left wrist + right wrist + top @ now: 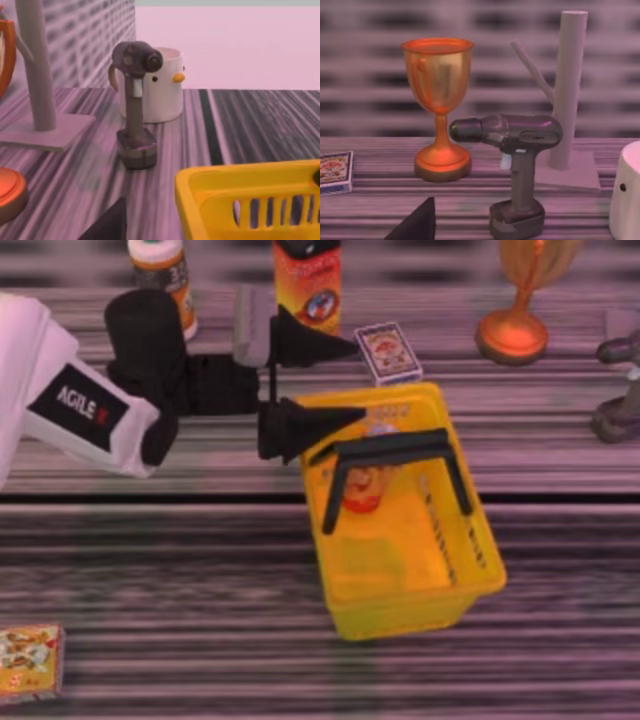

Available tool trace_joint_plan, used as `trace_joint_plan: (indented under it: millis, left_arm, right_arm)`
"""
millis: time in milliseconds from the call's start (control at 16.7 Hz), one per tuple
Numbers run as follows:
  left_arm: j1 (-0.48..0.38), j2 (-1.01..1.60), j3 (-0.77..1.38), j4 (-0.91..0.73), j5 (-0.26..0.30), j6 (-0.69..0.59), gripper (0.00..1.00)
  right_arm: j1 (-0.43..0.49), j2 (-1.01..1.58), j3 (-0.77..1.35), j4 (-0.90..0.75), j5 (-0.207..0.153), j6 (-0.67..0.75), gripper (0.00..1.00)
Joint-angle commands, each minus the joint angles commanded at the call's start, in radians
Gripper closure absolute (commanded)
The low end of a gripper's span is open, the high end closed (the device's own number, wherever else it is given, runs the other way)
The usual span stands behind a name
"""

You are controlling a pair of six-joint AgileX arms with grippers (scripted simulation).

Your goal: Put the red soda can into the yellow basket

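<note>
The yellow basket sits at table centre, tilted slightly, its black handles folded across the upper opening. The red soda can lies inside it, in the 11 o'clock part of the interior, partly under the handles.

The left arm reaches in from 9 o'clock. The left tool is released: its two fingers are spread wide, one over the basket's 11 o'clock rim, the other beyond the rim toward 12 o'clock, and nothing is held between them. The right tool shows only as a dark fingertip in its wrist view; its state cannot be told.

Judgement: the placing step appears complete, with the can delivered and let go. The next move calls for lifting the left tool straight up and drawing it back toward 9 o'clock.

Edges and room: the lower finger sits close to the rim and handle, so a sideways pull could snag the basket. At 12 o'clock stand the tall orange-red bottle, the white-capped bottle and a small card box, all near the upper finger. The table toward 7 o'clock offers free room.
</note>
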Motion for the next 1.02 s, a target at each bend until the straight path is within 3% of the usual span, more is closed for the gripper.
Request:
trace_joint_plan:
  millis: [300, 480, 720, 1020]
  left_arm:
    - [-0.003, -0.004, 0.001, -0.002, -0.002, 0.001, 0.00]
    - [0.007, -0.053, -0.035, -0.038, -0.040, -0.015, 0.00]
    - [0.045, -0.248, -0.153, -0.154, -0.169, -0.058, 0.00]
    - [0.116, -0.669, -0.382, -0.365, -0.414, -0.105, 0.00]
  right_arm:
    - [0.000, 0.000, 0.000, 0.000, 0.000, 0.000, 0.00]
    - [0.022, 0.055, 0.054, -0.048, -0.001, -0.034, 0.00]
    - [0.095, 0.260, 0.258, -0.207, -0.002, -0.146, 0.00]
    - [0.227, 0.698, 0.681, -0.498, -0.001, -0.353, 0.00]
